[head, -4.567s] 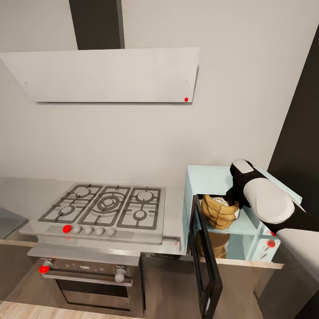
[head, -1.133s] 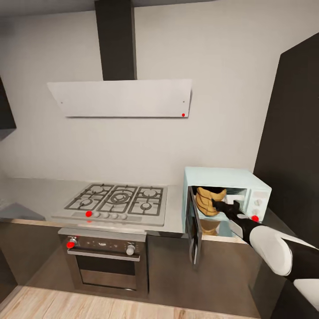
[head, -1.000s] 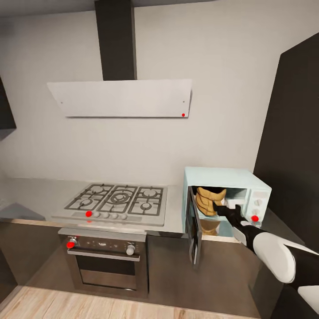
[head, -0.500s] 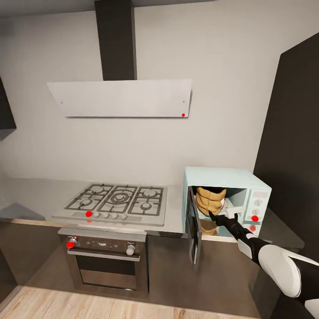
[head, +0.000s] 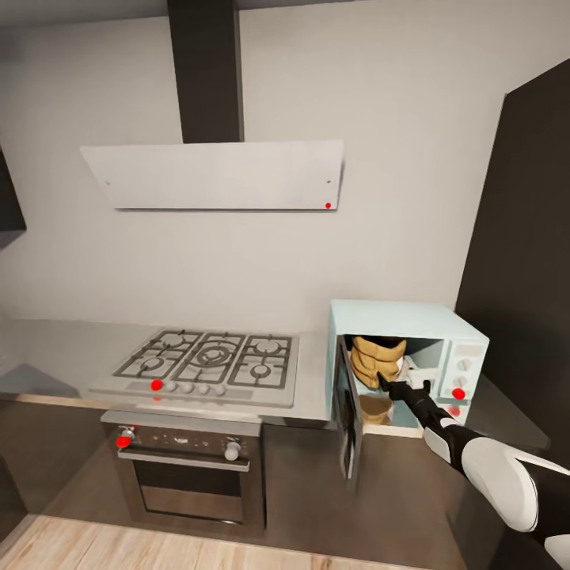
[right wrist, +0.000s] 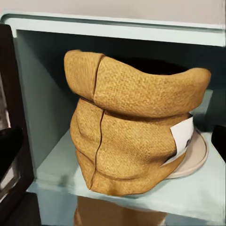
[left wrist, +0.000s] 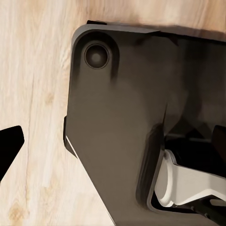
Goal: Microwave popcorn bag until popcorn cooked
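The tan-orange popcorn bag (head: 378, 360) stands upright inside the mint-blue microwave (head: 408, 318), on a pale turntable plate (right wrist: 197, 155). The right wrist view shows the bag (right wrist: 132, 132) close up with its rolled rim; its mouth is dark, so the popcorn is hidden. The microwave's dark glass door (head: 348, 416) hangs open toward me. My right gripper (head: 404, 385) is open just outside the cavity, in front of the bag and apart from it. My left gripper (left wrist: 113, 141) is open over my dark base. The grey countertop (head: 63, 348) runs left of the microwave.
A gas hob (head: 210, 360) sits in the countertop over a black built-in oven (head: 186, 467). A white hood (head: 214, 174) hangs above. A tall dark cabinet (head: 522, 261) stands right of the microwave. Light wooden floor (head: 119, 546) lies below.
My right gripper has let go of the bag and drawn back and down out of the cavity. The bag stays inside. The view has pulled back from the counter since the earliest frame.
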`<state>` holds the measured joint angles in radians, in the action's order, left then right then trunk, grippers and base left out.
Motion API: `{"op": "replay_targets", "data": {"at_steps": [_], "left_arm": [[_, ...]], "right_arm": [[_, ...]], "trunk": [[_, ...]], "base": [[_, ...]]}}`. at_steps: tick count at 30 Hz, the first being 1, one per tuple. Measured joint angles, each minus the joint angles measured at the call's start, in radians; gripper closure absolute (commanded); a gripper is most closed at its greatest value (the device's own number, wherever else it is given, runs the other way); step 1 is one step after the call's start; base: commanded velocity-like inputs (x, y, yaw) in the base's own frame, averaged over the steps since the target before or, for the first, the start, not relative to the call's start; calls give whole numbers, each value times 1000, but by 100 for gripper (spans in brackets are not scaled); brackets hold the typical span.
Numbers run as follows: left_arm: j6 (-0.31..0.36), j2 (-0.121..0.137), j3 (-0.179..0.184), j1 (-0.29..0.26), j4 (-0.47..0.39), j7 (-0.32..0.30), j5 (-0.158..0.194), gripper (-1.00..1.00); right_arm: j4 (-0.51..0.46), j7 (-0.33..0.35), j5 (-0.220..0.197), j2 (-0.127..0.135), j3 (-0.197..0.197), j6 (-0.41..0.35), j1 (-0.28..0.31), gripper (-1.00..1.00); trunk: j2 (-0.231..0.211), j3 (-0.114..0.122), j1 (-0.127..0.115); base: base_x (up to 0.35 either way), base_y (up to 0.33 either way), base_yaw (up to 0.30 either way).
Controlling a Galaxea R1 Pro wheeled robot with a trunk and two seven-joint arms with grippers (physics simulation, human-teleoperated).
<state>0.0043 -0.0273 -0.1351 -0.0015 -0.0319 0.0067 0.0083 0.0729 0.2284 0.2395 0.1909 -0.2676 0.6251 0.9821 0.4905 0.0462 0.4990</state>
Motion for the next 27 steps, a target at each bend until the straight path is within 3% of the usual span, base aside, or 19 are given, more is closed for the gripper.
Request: {"op": "replay_targets", "data": {"at_steps": [10, 18, 27], "left_arm": [[0, 0, 0, 0, 0, 0, 0, -100], [0, 0, 0, 0, 0, 0, 0, -100], [0, 0, 0, 0, 0, 0, 0, -100]], "right_arm": [[1, -99, -8, -5, -4, 14, -12, -100], [1, -108, -11, -10, -4, 112, -46, -100], [2, -109, -11, -24, -4, 125, -54, -100]], "trunk": [[0, 0, 1], [0, 0, 1], [0, 0, 1]], "base": [[97, 0, 0], [1, 0, 0], [0, 0, 0]]}}
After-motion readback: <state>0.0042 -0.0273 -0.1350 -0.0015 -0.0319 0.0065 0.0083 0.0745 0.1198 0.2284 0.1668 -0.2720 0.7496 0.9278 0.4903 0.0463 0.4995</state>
